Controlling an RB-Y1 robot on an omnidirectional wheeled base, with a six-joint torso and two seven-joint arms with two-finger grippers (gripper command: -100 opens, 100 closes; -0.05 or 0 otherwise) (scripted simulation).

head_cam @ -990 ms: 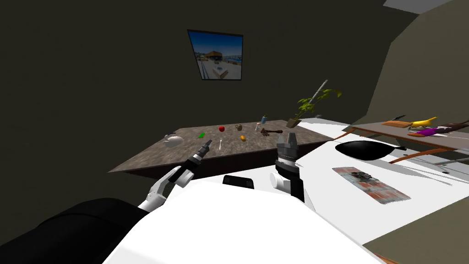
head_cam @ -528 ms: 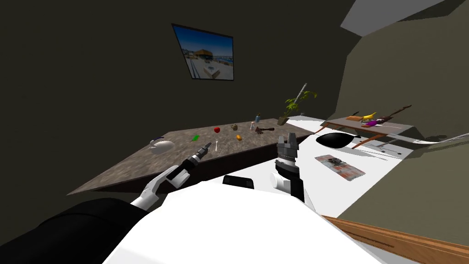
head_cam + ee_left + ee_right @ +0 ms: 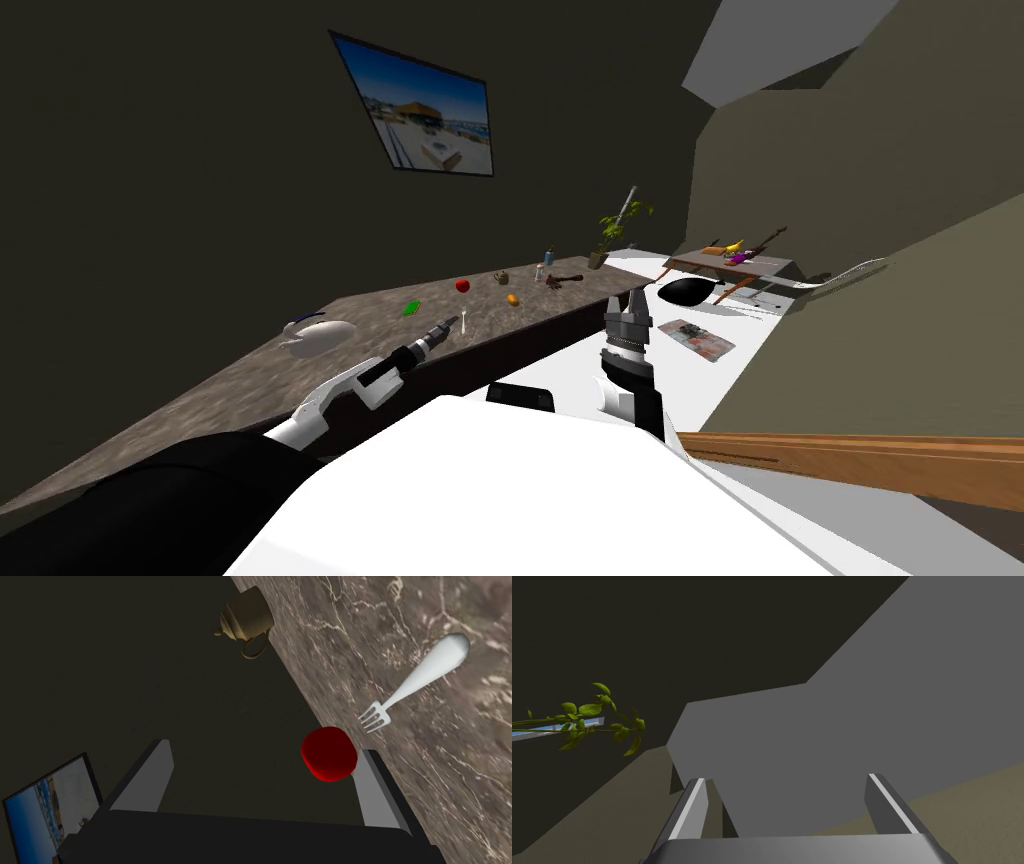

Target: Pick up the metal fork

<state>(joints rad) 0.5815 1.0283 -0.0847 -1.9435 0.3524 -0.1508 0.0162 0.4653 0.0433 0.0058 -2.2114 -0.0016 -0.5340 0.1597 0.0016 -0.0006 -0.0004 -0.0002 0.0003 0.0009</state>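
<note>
The fork (image 3: 415, 683) is pale grey and lies flat on the brown marbled table (image 3: 450, 766), tines toward a red round object (image 3: 329, 753). In the head view the fork (image 3: 466, 322) shows as a small white sliver just beyond my left gripper (image 3: 451, 322). My left gripper (image 3: 260, 763) is open and holds nothing; the fork lies past one fingertip, off to its side, not between the fingers. My right gripper (image 3: 630, 298) is raised upright beside the table's end, and its fingers (image 3: 692, 811) stand open around nothing.
On the table (image 3: 250, 385) are a white teapot-like object (image 3: 318, 337), a green item (image 3: 411, 309), the red object (image 3: 462, 285), an orange one (image 3: 513, 298), a brown pot (image 3: 246, 621) and a plant (image 3: 612, 225). A black pan (image 3: 690, 291) lies to the right.
My head view has swung and rolled, so the table now stretches further left and nearer. My left arm has reached out over the table toward the fork. The right arm is unchanged.
</note>
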